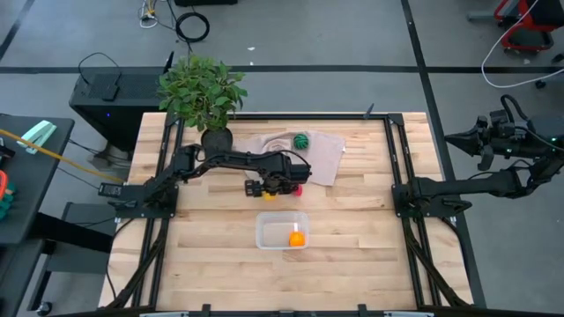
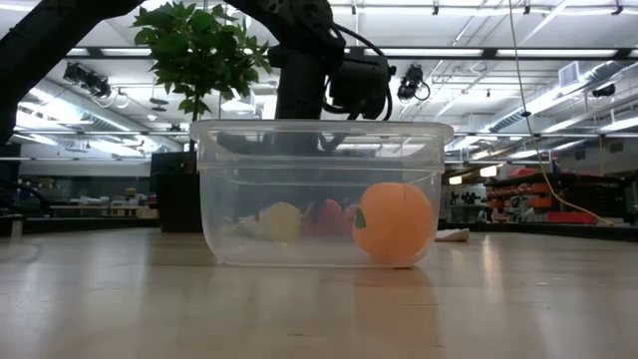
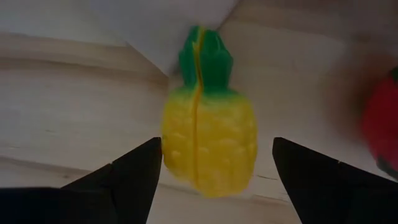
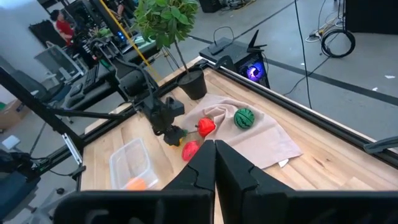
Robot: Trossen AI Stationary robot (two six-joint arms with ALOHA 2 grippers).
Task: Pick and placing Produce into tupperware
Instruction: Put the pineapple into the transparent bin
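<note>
One orange piece in tupperware; four remaining. We are straddling the yellow pineapple with left gripper spread; right gripper clenched, empty.

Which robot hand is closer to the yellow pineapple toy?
The left. The left gripper is right over the pineapple, fingers open on either side of it. The right gripper waits far off, beyond the table's right edge.

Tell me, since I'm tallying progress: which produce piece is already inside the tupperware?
The orange piece, alone in the tupperware. The yellow pineapple sits between the left gripper's open jaws; both red pieces and the green one lie outside.
</note>
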